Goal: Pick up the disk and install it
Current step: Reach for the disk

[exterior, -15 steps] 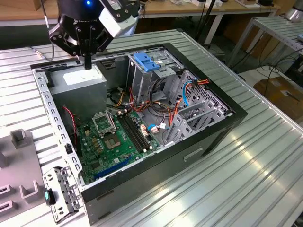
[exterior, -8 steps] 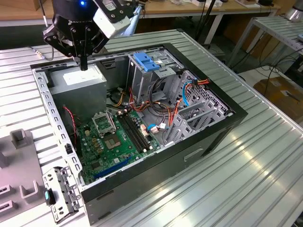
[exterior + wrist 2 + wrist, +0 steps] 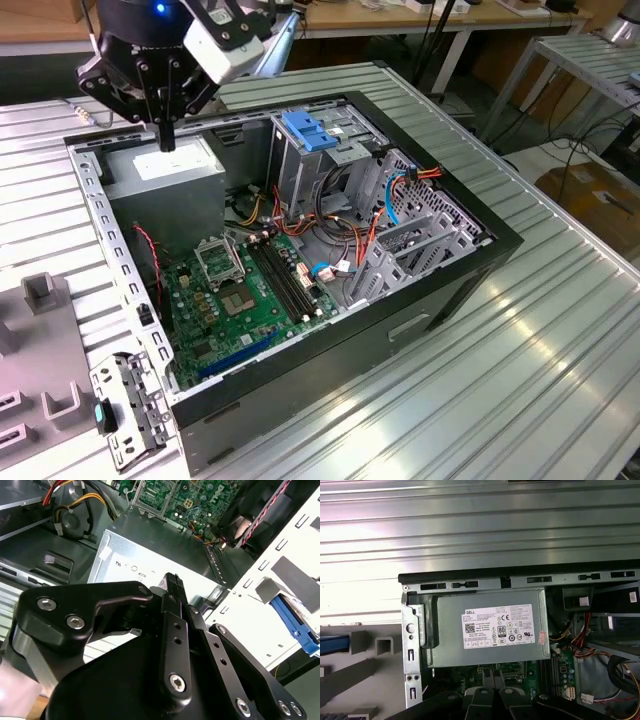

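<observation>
- Black gripper point(image 3: 165, 138) hangs just above the grey power supply point(image 3: 165, 170), its fingers pressed together and holding nothing.
- Blue-railed disk point(image 3: 332, 644) lies apart from the power supply, beyond the case wall point(image 3: 411, 645) beside it.

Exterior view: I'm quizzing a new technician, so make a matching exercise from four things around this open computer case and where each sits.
Things: 1 grey metal box with white sticker; 2 flat blue plastic tab; 3 green circuit board; 4 black gripper.
Places: A atop the tall grey cage; B above the grey box; C far corner, exterior view's left; D flat on the black case's floor.
Pairs: 1-C; 2-A; 3-D; 4-B.
</observation>
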Tool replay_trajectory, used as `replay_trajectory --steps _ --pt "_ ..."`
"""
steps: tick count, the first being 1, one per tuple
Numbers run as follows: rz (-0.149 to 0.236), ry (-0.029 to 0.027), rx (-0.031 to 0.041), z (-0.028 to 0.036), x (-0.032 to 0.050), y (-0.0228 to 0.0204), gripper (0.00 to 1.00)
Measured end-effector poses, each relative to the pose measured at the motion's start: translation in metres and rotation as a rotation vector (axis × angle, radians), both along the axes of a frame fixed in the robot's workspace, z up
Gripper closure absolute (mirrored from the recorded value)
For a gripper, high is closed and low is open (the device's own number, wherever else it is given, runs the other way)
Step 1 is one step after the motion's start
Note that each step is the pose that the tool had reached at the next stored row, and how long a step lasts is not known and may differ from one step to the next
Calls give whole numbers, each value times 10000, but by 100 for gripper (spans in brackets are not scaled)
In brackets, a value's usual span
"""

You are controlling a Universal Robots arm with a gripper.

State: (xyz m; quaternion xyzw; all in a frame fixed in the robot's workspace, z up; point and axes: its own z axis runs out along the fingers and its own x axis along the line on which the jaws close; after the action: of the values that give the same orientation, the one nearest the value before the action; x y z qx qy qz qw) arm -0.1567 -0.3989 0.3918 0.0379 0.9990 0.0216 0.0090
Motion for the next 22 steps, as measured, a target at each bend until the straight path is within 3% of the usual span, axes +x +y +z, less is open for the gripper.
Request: replay_trajectory --steps 22 --pt "-1 77 -1 -13 -310 0 89"
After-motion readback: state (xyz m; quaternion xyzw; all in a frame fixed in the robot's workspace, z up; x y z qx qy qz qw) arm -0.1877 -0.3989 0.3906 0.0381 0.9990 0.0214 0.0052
